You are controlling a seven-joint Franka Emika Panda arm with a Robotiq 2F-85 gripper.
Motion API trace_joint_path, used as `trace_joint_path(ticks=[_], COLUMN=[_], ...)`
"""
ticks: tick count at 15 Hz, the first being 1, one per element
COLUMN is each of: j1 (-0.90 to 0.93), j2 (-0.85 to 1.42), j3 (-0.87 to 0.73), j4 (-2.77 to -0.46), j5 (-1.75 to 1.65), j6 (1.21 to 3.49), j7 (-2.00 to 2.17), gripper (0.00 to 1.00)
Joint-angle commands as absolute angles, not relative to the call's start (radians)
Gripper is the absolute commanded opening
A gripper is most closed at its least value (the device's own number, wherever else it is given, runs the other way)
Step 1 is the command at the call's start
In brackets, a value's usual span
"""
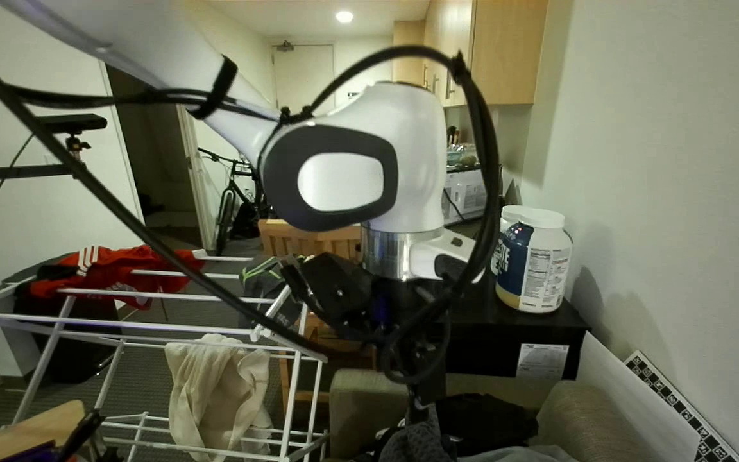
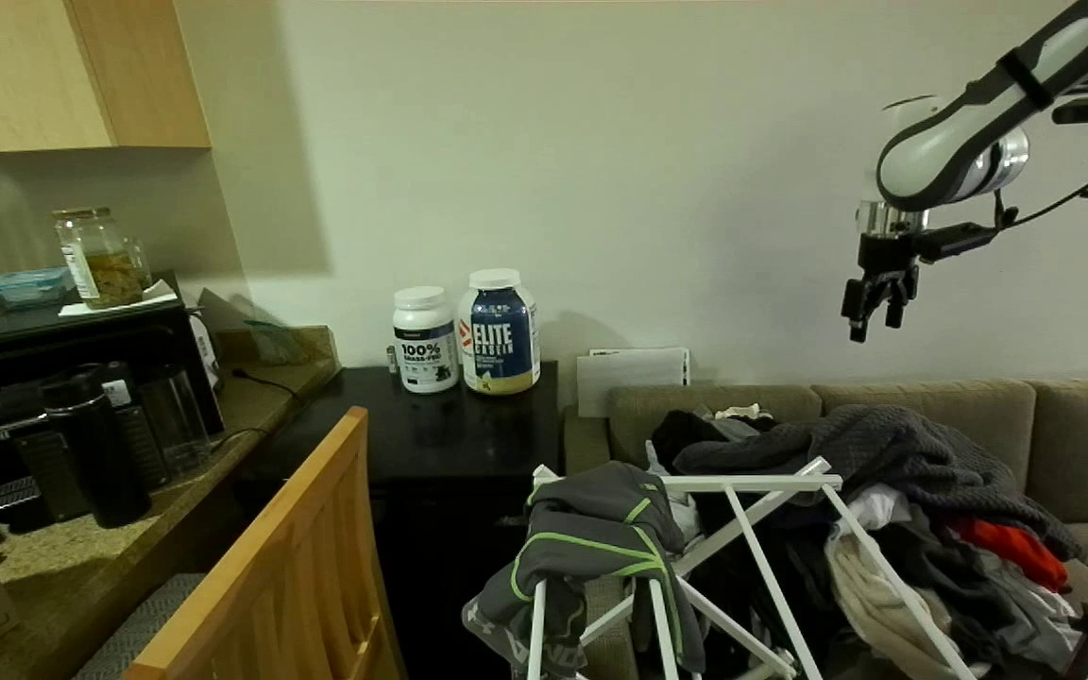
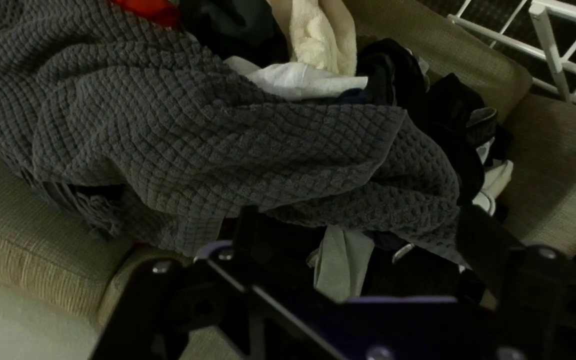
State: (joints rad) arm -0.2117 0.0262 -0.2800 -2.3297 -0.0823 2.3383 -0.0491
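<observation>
Spread wide along the bottom of the wrist view, the black gripper (image 3: pixel 360 220) holds nothing; beyond its tips a dark grey waffle-knit blanket (image 3: pixel 208 130) lies over mixed clothes (image 3: pixel 313 80) on a sofa (image 3: pixel 33 220), with a white drying rack (image 3: pixel 548 45) at upper right. In an exterior view, the robot arm (image 1: pixel 408 147) and its looping cables (image 1: pixel 490 160) dominate the centre, obscuring much of the gripper; a cream cloth (image 1: pixel 215 391) hangs on the rack. In an exterior view, the gripper hangs above the blanket, touching nothing, while a grey garment (image 2: pixel 591 519) with green trim drapes the rack in front and two tubs (image 2: pixel 501 331) stand on a black cabinet (image 2: pixel 393 434) behind. For a sound hold, the best approach seems straight down onto a raised fold, pinching shallowly to leave the clothes underneath, then lifting clear of the rack.
</observation>
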Motion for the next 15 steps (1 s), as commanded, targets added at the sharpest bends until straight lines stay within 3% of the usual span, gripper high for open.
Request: trace_joint_path(ticks=[1, 15], j1=[-0.221, -0.195], j2=[0.166, 0.451], j3=[-0.269, -0.334], j4=[-2.281, -2.125], j5=[-0.116, -0.111], j6=[2.381, 2.397], j7=[0.052, 0.387], gripper=[1.0, 1.0])
